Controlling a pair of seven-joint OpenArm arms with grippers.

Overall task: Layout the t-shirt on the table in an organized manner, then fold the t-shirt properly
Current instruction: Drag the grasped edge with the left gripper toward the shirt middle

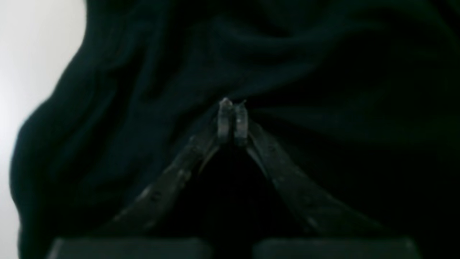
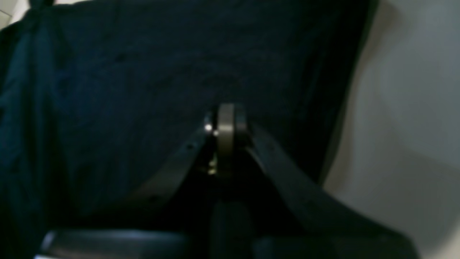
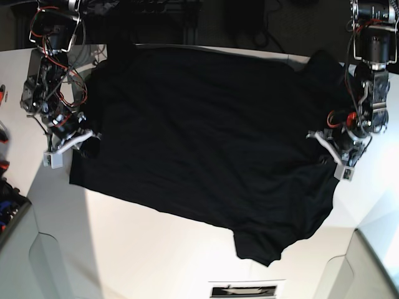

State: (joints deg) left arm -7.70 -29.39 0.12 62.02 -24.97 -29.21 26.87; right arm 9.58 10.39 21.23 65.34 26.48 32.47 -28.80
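T-shirt [image 3: 206, 137] spread across the white counter [image 3: 124, 249]
Black cloth, soft folds, lies mostly flat; left tool [image 1: 233, 104] and right tool [image 2: 226, 108] each closed over its fabric at opposite edges.

Nothing here can be read; a small dark-marked label [image 3: 243, 290] at the table's [image 3: 156, 249] near edge is too blurred.

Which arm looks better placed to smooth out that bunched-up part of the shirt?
Probably the left gripper: it sits shut at the t-shirt edge where the cloth is rumpled. The right gripper is beside flatter fabric.
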